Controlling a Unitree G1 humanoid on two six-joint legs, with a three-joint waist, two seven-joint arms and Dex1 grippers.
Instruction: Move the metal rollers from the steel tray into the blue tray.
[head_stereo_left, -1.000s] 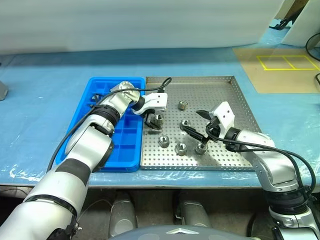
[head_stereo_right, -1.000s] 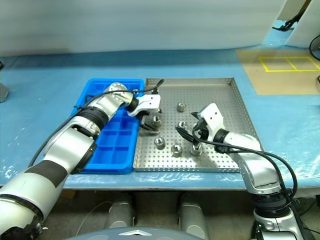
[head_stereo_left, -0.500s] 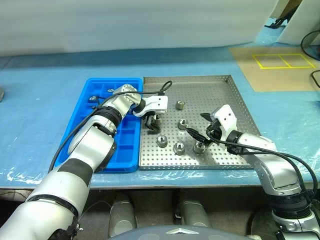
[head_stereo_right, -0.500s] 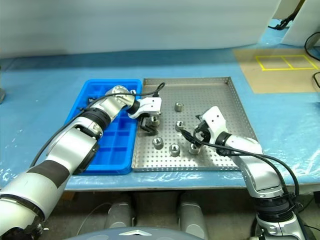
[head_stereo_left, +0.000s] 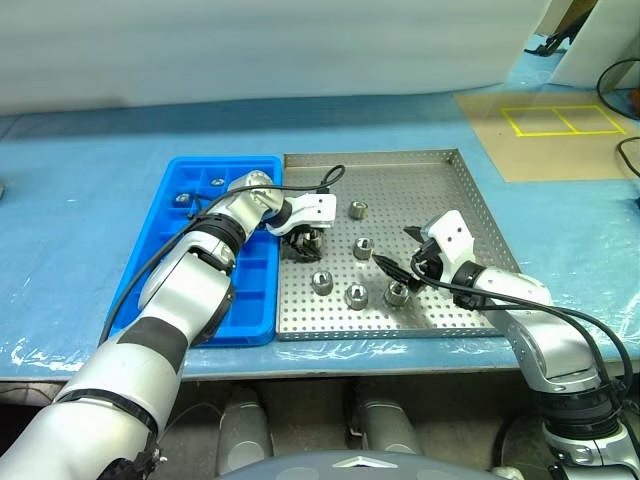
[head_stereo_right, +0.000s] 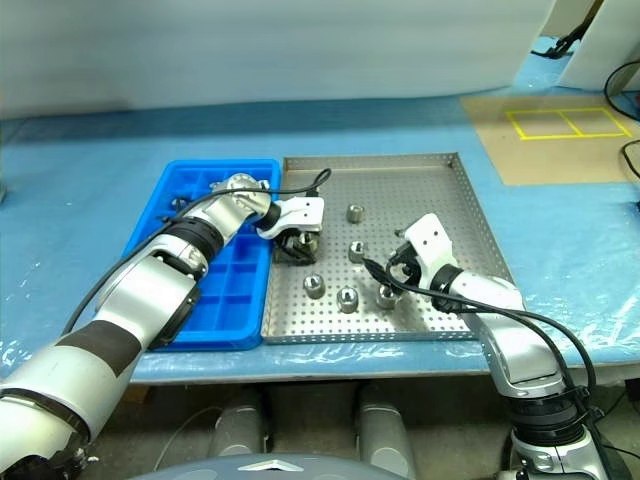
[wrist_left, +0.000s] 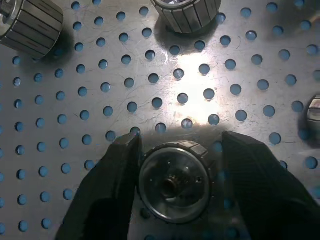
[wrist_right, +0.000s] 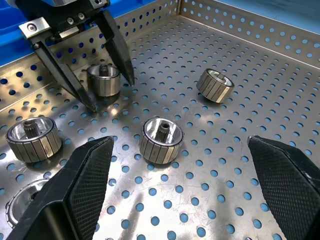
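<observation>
Left wrist view: left gripper (wrist_left: 175, 187) fingers open around one ribbed silver metal roller (wrist_left: 174, 181) on perforated square steel tray (head_stereo_left: 440, 190), beside blue gridded plastic tray (head_stereo_left: 200, 180); right gripper (head_stereo_left: 400, 255) spread wide, empty.

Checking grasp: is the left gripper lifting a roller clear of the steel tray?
No, the roller sits on the steel tray between the left gripper fingers.

Table cover (head_stereo_left: 90, 190): blue sheet, shiny wrinkles.
Wall (head_stereo_left: 270, 45): white, at 12 o'clock.
Brown mat (head_stereo_left: 545, 140): yellow squares, at 2 o'clock.

Left gripper (wrist_left: 172, 185) seemingly closing, right gripper (wrist_right: 185, 200) spread.
</observation>
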